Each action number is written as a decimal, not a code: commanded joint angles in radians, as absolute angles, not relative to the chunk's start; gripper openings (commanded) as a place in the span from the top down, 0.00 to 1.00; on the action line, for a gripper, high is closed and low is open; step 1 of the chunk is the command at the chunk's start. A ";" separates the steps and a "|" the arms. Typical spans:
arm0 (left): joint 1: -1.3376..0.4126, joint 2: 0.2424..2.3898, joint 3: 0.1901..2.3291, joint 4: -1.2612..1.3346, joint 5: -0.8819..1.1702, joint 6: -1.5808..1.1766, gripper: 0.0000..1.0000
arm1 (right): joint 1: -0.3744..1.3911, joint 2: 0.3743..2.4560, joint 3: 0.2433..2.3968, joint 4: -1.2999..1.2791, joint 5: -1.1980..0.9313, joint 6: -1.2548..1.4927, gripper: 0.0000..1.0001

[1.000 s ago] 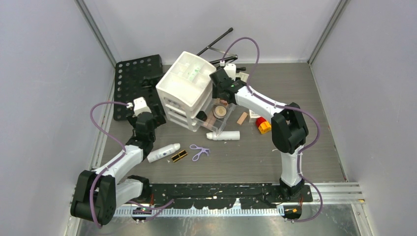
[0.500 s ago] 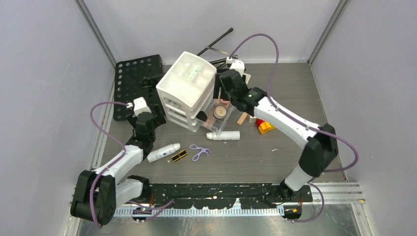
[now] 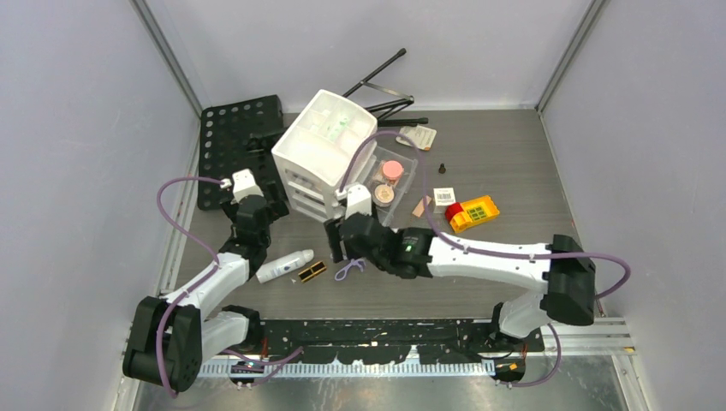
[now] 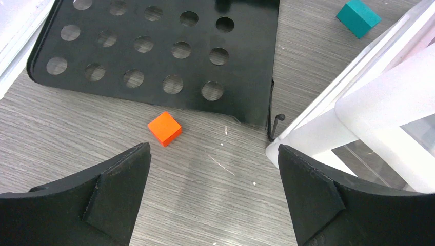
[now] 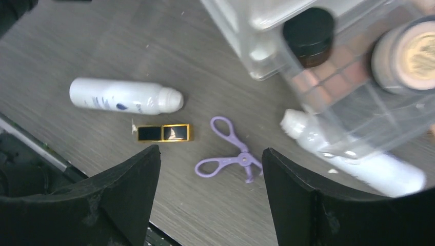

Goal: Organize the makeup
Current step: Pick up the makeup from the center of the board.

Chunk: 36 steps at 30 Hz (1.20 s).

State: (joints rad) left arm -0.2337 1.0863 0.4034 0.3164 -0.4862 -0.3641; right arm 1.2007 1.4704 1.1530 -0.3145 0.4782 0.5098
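Note:
My right gripper (image 3: pixel 336 246) is open and empty, well above the table in front of the white drawer organizer (image 3: pixel 325 150). Below it in the right wrist view lie a purple eyelash curler (image 5: pixel 231 154), a black-gold lipstick (image 5: pixel 164 132) and a white bottle (image 5: pixel 125 97). A second white bottle (image 5: pixel 354 159) lies against the clear drawer (image 5: pixel 359 118), which holds a black jar (image 5: pixel 309 31), an eyeshadow palette (image 5: pixel 323 87) and a tan compact (image 5: pixel 413 56). A pink compact (image 3: pixel 392 169) sits in that drawer. My left gripper (image 3: pixel 261 195) is open and empty beside the organizer's left side.
A black perforated plate (image 3: pixel 235 141) lies at back left, with an orange cube (image 4: pixel 164 128) and a teal cube (image 4: pixel 358 18) near it. A red-and-yellow block (image 3: pixel 471 212), a tan wooden block (image 3: pixel 421 206) and a barcode box (image 3: pixel 443 196) lie right of the drawer. Black rods (image 3: pixel 381 81) lean at the back.
My right arm swung from the organizer's right side forward and left to the front, over the curler and lipstick. The pink compact now shows in the clear drawer. The left arm has not moved.

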 commanded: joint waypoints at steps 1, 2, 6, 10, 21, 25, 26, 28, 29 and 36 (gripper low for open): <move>-0.233 1.065 0.422 0.356 -0.512 -0.377 0.04 | 1.294 1.564 1.147 -0.174 0.565 0.528 0.21; -0.233 1.063 0.422 0.356 -0.513 -0.377 0.04 | 1.313 1.591 1.148 -0.155 0.582 0.527 0.19; -0.233 1.060 0.420 0.354 -0.518 -0.377 0.04 | 1.356 1.709 1.179 -0.104 0.598 0.504 0.12; -0.233 1.053 0.419 0.350 -0.531 -0.377 0.04 | 1.359 1.808 1.236 -0.107 0.591 0.521 0.09; -0.233 1.021 0.402 0.347 -0.575 -0.383 0.03 | 1.359 1.973 1.336 -0.065 0.554 0.577 0.06; -0.233 1.023 0.403 0.348 -0.574 -0.383 0.03 | 1.358 2.004 1.364 -0.088 0.566 0.580 0.06; -0.233 1.024 0.403 0.350 -0.573 -0.383 0.03 | 1.359 2.010 1.367 -0.090 0.564 0.580 0.06; -0.233 1.024 0.404 0.348 -0.574 -0.383 0.03 | 1.359 2.023 1.372 -0.092 0.562 0.584 0.06; -0.233 1.023 0.403 0.348 -0.574 -0.383 0.03 | 1.359 2.029 1.373 -0.093 0.561 0.587 0.06; -0.233 1.027 0.405 0.350 -0.571 -0.383 0.03 | 1.358 2.053 1.375 -0.111 0.582 0.591 0.06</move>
State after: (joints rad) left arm -0.2337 1.0298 0.4030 0.3157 -0.5415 -0.3676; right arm 1.3586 2.0392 1.3392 -0.1139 0.5381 0.5709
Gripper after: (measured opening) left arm 0.969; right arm 0.937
